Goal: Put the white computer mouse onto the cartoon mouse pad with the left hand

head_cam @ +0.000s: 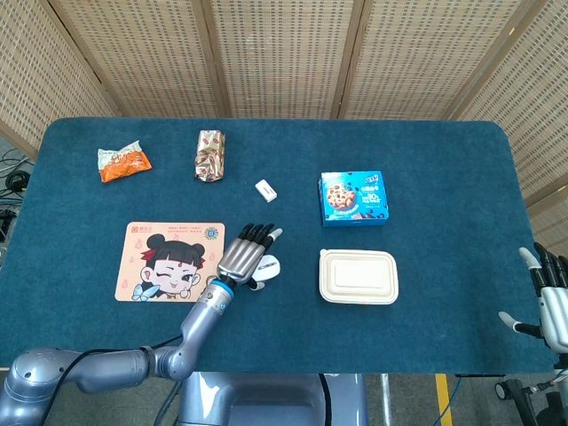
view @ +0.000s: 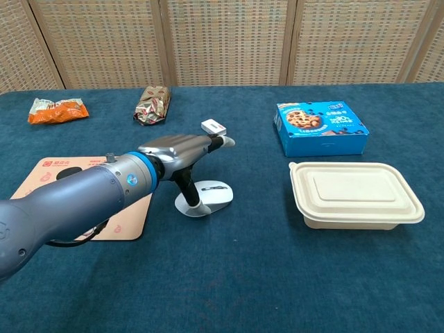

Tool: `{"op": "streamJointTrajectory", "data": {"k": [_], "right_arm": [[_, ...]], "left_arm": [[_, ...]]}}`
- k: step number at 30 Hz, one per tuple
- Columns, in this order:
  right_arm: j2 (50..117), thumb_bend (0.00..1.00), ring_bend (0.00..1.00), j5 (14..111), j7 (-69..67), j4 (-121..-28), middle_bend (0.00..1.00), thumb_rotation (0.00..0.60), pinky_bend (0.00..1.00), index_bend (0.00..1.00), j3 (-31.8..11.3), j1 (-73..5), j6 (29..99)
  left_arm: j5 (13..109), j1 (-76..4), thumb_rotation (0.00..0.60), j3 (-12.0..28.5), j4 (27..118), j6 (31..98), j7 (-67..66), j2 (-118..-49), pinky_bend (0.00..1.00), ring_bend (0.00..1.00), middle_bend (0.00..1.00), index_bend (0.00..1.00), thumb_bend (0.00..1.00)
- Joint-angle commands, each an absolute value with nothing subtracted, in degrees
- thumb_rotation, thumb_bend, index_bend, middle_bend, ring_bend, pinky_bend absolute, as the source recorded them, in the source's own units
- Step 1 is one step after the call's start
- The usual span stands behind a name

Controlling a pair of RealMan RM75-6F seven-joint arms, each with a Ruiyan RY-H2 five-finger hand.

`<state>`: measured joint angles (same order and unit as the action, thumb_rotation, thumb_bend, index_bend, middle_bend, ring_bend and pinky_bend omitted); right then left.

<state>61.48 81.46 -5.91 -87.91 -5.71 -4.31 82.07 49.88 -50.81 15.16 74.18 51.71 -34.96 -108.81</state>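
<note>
White computer mouse (view: 211,197) lies just right of the cartoon mouse pad (head_cam: 142,240), under the left hand (head_cam: 243,257), whose spread fingers grasp nothing. Takeout container (view: 354,193) and cookie box (view: 320,127) sit well right; the right hand (head_cam: 552,302) is open.

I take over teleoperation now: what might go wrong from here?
The left hand hovers over the white mouse with fingers spread, not closed; a loose grasp may let it slip. Dragging it could catch the cartoon mouse pad edge. The small white box lies just beyond the fingertips and might get nudged.

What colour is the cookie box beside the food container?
Bright blue cookie box, with cookie pictures on its lid; the chest view shows it best.
</note>
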Motion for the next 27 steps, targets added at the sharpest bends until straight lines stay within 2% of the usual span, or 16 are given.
{"op": "streamJointTrajectory", "data": {"k": [1,4,8,19,22,27], "right_arm": [[61.38,0.00,0.00,81.40,-6.22,-87.87,0.00,0.600,0.00,0.00,-5.75,-4.36,81.93],[61.29,0.00,0.00,81.52,-6.44,-87.89,0.00,0.600,0.00,0.00,-5.70,-4.35,81.96],[61.15,0.00,0.00,81.64,-6.83,-88.00,0.00,0.600,0.00,0.00,-5.70,-4.27,82.16],[61.16,0.00,0.00,81.72,-7.28,-87.91,0.00,0.600,0.00,0.00,-5.48,-4.49,81.52],[61.12,0.00,0.00,81.61,-7.50,-87.91,0.00,0.600,0.00,0.00,-5.52,-4.48,81.49],[61.10,0.00,0.00,81.54,-7.84,-87.85,0.00,0.600,0.00,0.00,-5.48,-4.52,81.28]], "left_arm": [[46.78,-51.89,0.600,14.41,74.97,51.20,-38.57,-108.26,0.26,0.08,0.08,0.02,0.00],[43.38,-52.22,0.600,14.21,75.75,52.93,-41.14,-109.17,0.36,0.16,0.13,0.09,0.00],[37.66,-52.95,0.600,15.06,76.02,56.12,-44.95,-111.18,0.41,0.21,0.15,0.12,0.00],[39.86,-53.15,0.600,16.14,72.51,63.10,-43.49,-116.71,0.63,0.52,0.47,0.43,0.05],[41.18,-52.89,0.600,16.32,71.71,64.54,-42.88,-117.89,0.65,0.55,0.52,0.48,0.08],[42.42,-52.08,0.600,17.69,73.09,66.54,-41.83,-117.57,0.66,0.55,0.52,0.49,0.10]]}}
